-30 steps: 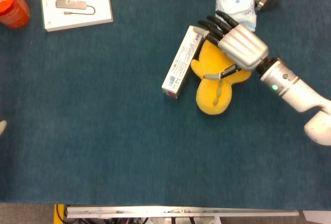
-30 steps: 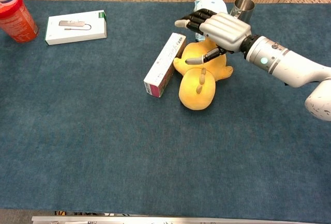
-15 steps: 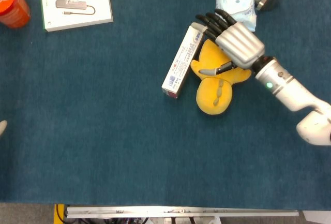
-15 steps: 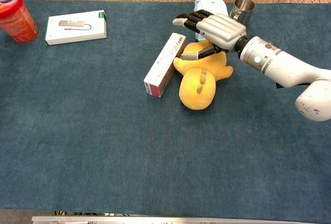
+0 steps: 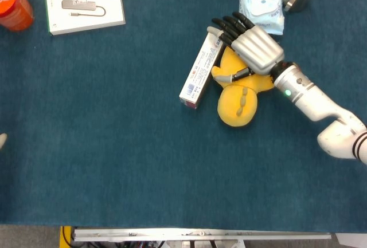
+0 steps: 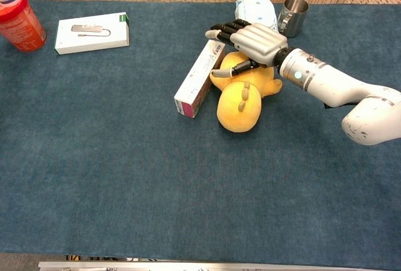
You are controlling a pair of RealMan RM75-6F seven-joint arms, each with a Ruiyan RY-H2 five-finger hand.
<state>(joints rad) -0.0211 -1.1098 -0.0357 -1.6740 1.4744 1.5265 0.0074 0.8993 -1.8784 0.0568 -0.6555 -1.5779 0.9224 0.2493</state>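
- Head view: the right hand (image 5: 255, 46) is seen palm-down over the yellow plush duck toy (image 5: 238, 96), mid-table on the blue felt-covered table (image 5: 114, 145).
- Its dark fingertips (image 5: 223, 27) are spread above the far end of the long white-and-red carton (image 5: 201, 67), which lies touching the toy; contact cannot be told.
- Nothing is held.
- A centred, level lowering is judged best, so neither thing is nudged.
- Only a fingertip of the left hand is shown, at the left edge.
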